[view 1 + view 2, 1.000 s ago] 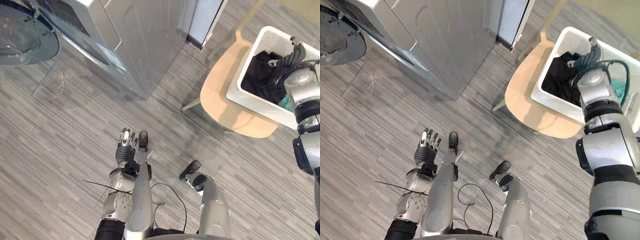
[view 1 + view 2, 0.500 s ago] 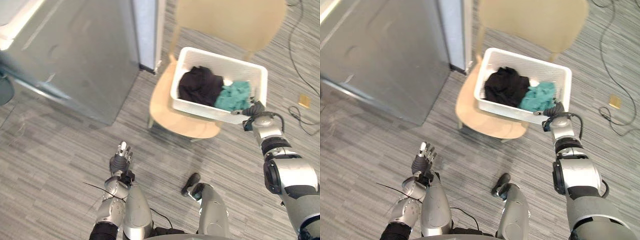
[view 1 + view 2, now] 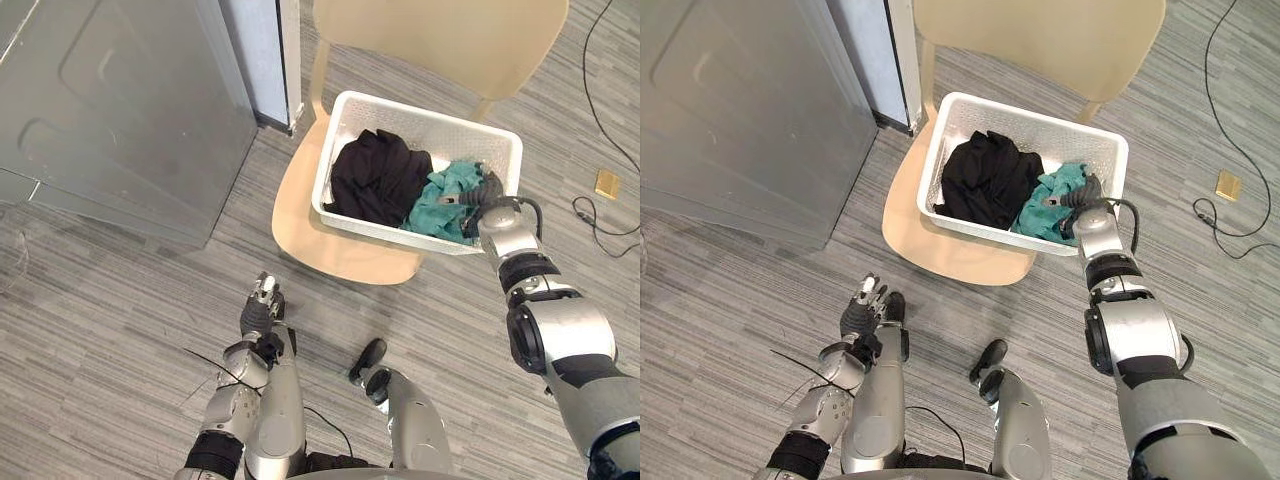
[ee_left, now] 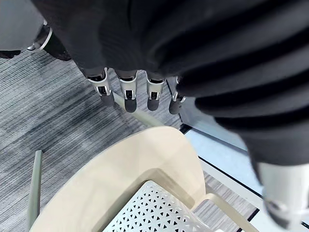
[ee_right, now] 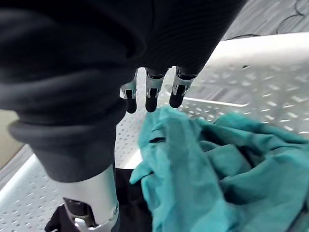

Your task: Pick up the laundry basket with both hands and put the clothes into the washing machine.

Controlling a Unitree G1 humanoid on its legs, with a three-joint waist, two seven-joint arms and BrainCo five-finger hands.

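Laundry basket [image 3: 440, 135] is white with a tiny punched-hole pattern all over. Black garment [image 3: 375, 178] is plain, teal garment [image 3: 445, 200] too. Chair [image 3: 335, 250] is pale beige wood, floor [image 3: 100, 300] grey and streaky, washing machine [image 3: 110, 100] flat silver-grey.

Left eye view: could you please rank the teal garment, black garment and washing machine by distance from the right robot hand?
1. Teal garment, beneath the right robot hand.
2. Black garment, basket's left side.
3. Washing machine, far left.
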